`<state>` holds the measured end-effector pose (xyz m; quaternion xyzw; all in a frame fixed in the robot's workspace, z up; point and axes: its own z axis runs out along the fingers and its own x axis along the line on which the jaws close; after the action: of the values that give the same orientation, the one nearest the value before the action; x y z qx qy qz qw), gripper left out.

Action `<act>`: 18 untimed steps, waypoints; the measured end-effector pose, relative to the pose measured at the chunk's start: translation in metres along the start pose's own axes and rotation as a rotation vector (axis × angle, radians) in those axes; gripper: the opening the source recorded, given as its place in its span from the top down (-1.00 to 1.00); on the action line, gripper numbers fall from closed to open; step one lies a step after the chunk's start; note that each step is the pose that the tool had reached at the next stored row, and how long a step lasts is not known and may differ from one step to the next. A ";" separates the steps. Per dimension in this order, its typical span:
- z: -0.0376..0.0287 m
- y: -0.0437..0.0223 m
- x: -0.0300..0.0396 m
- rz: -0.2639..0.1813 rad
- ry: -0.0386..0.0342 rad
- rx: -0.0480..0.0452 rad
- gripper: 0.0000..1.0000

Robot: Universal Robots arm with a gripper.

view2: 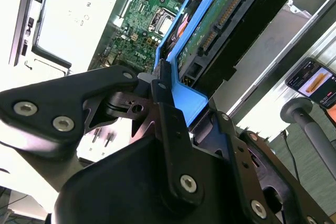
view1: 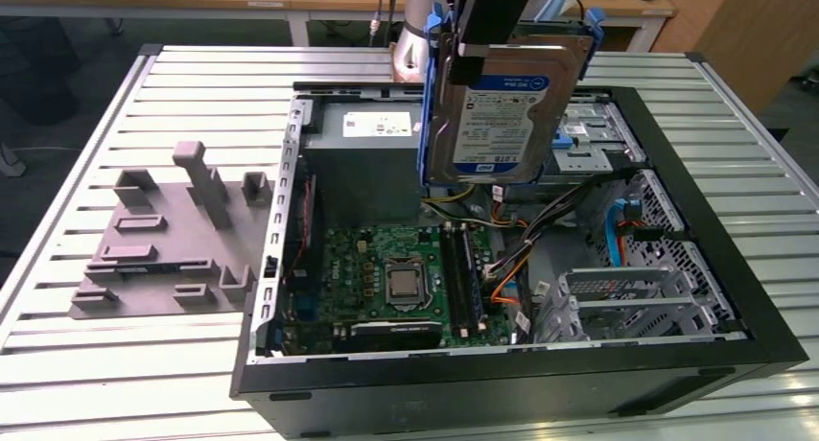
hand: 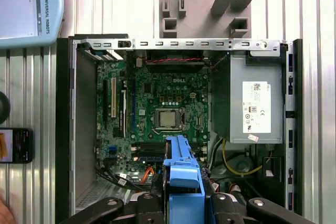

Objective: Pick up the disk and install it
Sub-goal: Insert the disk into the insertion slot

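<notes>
The bench (view1: 77, 364) carries the open computer case (view1: 512, 388), its insides exposed. The disk (view1: 502, 115) hangs above it at upper centre of the exterior view, long axis vertical, label facing the camera, connectors upward. The claw (view2: 176, 95) clamps the top end of its blue frame, probably to leave the body free.
</notes>
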<state>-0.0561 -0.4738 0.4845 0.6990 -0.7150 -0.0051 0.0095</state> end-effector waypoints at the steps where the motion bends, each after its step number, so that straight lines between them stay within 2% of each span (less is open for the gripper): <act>1: 0.0000 0.0002 0.0000 0.000 0.0000 0.0000 0.27; 10: 0.0000 0.0003 0.0014 0.000 0.0000 0.0000 0.27; 18: 0.0001 0.0001 0.0105 0.000 -0.0001 0.0001 0.27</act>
<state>-0.0564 -0.4843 0.4845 0.6990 -0.7150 -0.0051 0.0094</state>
